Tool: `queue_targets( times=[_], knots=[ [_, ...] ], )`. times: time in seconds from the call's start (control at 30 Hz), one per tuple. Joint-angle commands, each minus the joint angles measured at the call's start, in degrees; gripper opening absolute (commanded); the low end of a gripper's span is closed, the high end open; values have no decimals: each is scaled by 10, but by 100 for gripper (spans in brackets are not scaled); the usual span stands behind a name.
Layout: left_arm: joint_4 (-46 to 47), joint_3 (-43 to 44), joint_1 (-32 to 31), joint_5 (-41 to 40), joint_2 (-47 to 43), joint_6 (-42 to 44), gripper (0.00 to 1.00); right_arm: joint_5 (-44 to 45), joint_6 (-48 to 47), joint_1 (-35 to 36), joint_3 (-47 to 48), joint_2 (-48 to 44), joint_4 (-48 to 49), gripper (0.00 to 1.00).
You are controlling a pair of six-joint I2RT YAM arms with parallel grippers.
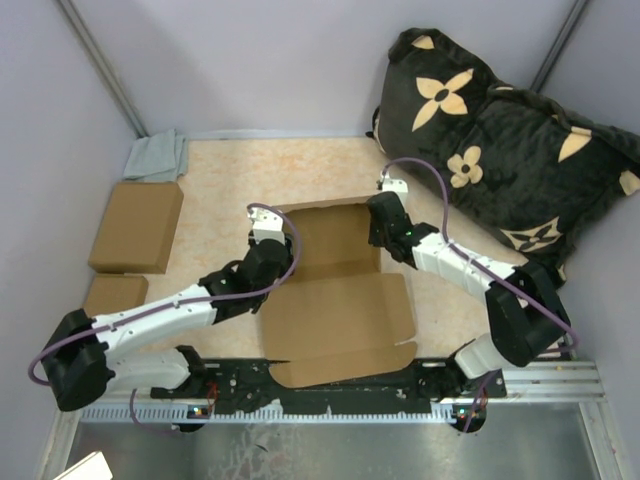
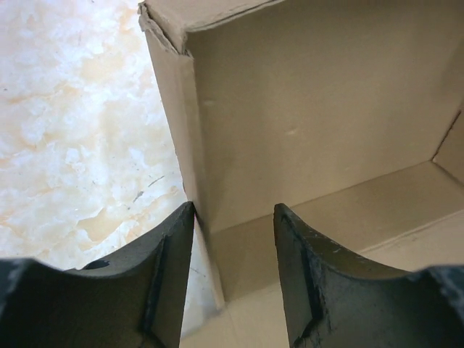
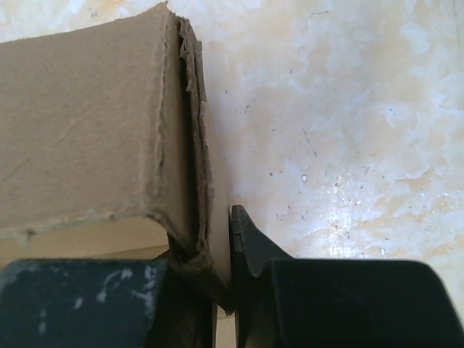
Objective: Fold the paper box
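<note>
Right hand (image 3: 222,290) pinches paper box (image 1: 340,310) wall; left hand (image 2: 233,217) half-open astride opposite wall; pillow (image 1: 500,150) nearby.

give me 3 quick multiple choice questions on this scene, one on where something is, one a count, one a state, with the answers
1. The grey cloth lies: A) at the table's far left corner; B) inside the paper box; C) at the near right corner.
2. How many small cardboard blocks? A) one; B) two; C) four.
3. The right pincer is: A) wide open; B) shut on the box wall; C) out of view.

Answers:
1 A, the top view shows it just beyond the blocks.
2 B, both lie left of the box.
3 B, its wrist view shows the wall pinched between the fingers.
</note>
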Motion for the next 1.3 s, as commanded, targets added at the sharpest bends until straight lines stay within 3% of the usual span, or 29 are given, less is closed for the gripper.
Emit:
queue_targets(
  times=[0.0,0.4,0.7,1.03,1.27],
  knots=[
    [-60,29,-7,5,-40,-15,54,-13,38,4,41,9,-13,9],
    [-97,43,-6,6,-86,-33,55,-46,45,1,58,4,-40,12],
    [-181,130,20,18,-123,-11,63,-123,58,0,39,-12,-61,33],
    [-197,127,21,16,-174,23,64,-39,-21,-2,59,-79,-98,47],
    [-191,92,21,2,-215,28,65,-49,-34,-18,98,-26,-110,47]
  ],
)
